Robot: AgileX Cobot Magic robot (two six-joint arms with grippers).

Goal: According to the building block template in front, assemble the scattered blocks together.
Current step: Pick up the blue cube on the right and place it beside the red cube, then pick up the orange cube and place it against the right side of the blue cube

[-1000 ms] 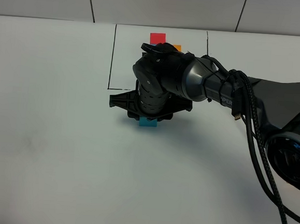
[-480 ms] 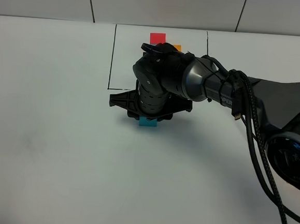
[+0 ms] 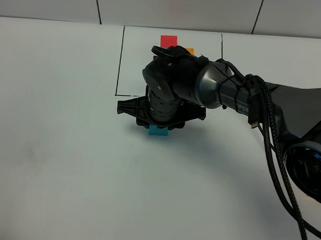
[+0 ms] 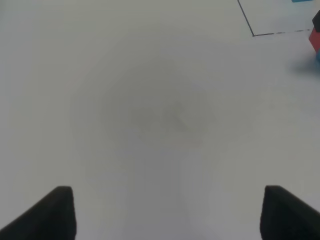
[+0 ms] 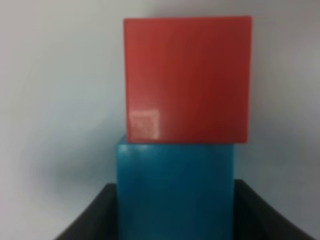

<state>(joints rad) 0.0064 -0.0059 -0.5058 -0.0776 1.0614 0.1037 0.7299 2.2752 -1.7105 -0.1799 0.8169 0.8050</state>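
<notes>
Nothing moved in last second. Right end effector stays clamped on cyan cube, touching red cube. Left end effector jaws apart, empty. Likely cyan-red joint seated; release due.

Red cube flush against cyan cube, just outside black-framed template at far edge of worktop.

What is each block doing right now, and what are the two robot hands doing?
Right hand, shut on the blue cube.
Blue cube, gripped, one side touching the red cube.
Red cube, free, sitting flat against the blue cube.
Left hand, open, holding nothing.
Template, inside its black frame, partly hidden by the right arm.
</notes>
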